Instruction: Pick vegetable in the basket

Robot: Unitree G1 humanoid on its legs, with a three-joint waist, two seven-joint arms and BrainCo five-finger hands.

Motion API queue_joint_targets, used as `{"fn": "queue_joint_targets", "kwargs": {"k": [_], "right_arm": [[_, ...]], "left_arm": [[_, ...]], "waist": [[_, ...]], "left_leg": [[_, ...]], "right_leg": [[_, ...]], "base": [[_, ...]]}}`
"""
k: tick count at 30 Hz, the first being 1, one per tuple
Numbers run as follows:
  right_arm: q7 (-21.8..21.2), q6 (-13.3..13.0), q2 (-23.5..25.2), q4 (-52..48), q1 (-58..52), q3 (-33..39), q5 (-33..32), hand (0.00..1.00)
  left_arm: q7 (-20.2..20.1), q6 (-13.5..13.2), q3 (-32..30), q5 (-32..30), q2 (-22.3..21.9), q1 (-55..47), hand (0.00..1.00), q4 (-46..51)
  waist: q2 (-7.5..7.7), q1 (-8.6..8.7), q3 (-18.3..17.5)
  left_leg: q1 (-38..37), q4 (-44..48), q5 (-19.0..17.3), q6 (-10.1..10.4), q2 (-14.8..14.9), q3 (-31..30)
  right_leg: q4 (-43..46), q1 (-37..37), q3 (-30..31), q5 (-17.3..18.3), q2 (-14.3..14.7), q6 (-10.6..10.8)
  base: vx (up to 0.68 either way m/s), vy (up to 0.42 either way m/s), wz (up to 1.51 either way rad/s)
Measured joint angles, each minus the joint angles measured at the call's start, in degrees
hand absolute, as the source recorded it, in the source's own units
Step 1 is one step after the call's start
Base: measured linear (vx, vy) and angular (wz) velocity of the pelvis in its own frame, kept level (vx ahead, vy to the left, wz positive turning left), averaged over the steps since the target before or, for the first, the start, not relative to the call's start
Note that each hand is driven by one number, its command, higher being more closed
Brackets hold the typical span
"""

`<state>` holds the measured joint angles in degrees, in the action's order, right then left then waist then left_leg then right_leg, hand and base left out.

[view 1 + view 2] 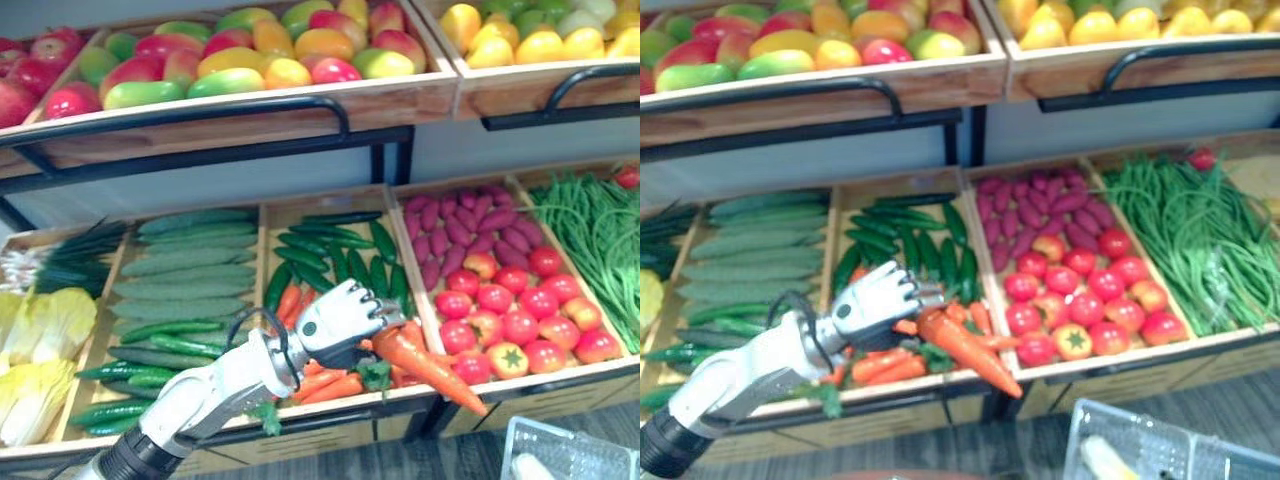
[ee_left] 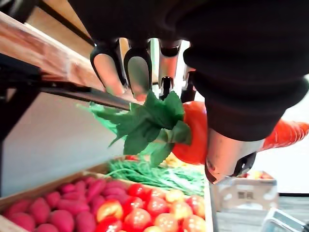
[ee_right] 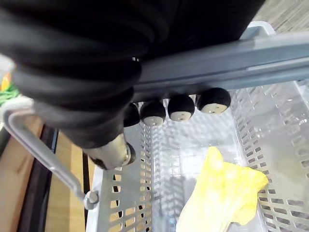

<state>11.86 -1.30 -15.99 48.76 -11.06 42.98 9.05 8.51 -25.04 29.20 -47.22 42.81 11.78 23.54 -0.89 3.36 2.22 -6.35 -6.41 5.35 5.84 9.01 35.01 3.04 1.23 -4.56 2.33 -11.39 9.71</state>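
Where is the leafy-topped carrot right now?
In the left eye view, the carrot is gripped in the left robot hand, above the front edge of the carrot compartment, beside the tomatoes.

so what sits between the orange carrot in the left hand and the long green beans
In the left eye view, between orange carrot and long green beans: a wooden compartment of purple sweet potatoes behind, red tomatoes in front.

Orange carrot (image 1: 430, 372), green leafy top, in left hand (image 1: 335, 322), tip angled down, grey slotted basket (image 3: 289, 125)
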Motion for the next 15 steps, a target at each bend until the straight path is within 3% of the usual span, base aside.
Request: {"fn": "queue_joint_targets", "kwargs": {"k": [4, 8, 15], "right_arm": [[0.03, 1.38, 0.04, -11.67, -1.31, -1.86, 2.15, 1.0], [0.02, 1.1, -0.38, -23.85, -2.33, -3.09, 4.13, 1.0], [-2.52, 0.35, -4.71, -30.84, -3.84, -7.31, 3.67, 1.0]], "left_arm": [[-0.09, -0.06, 4.83, 1.59, -1.08, 5.02, 1.0, -2.19], [-0.18, -0.23, 9.63, 1.95, -4.2, 10.36, 1.0, -3.83], [-3.05, -1.29, 17.76, 4.68, -6.94, 17.86, 1.0, -5.61]], "waist": [[-0.39, 1.73, -0.21], [-0.76, 3.01, -0.36], [-1.06, 4.54, -0.42]], "left_leg": [[-0.89, 0.01, -0.4, 0.53, 0.22, 2.53], [-2.03, 0.0, -1.3, 1.29, 0.53, 5.92], [-3.15, 0.02, -1.95, 1.95, 0.53, 8.81]], "right_leg": [[0.25, -1.0, 2.59, -0.47, 0.68, -0.11], [0.13, -2.25, 5.74, -0.66, 1.47, 0.01], [0.41, -3.43, 9.04, -0.91, 2.13, 0.32]], "base": [[-0.01, -0.007, -0.37], [-0.03, -0.011, -0.4], [0.01, 0.0, -0.27]]}}
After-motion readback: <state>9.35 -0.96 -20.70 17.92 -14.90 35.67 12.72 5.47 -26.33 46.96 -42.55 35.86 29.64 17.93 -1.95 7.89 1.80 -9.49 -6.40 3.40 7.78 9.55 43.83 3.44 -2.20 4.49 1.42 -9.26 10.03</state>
